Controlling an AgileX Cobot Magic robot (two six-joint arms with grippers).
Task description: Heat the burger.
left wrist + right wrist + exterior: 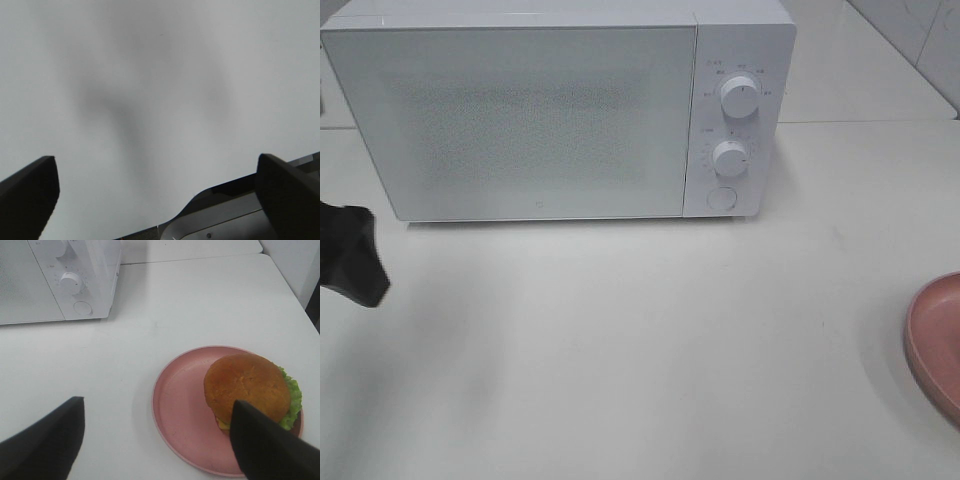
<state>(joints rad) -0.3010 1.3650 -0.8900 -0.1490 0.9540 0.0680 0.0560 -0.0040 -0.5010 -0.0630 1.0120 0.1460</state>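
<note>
The right gripper (157,440) hangs wide open and empty above the burger (248,390), which sits toward one side of a pink plate (182,410) on the white table (650,340). The left gripper (157,195) is also spread wide, holding nothing. Beyond stands the white microwave (540,110), door closed.

Left claw (155,200) hangs with its dark fingers (27,192) spread wide, gripping nothing; right claw (160,440) likewise gapes, fingers (270,445) well apart, nothing between them.
</note>
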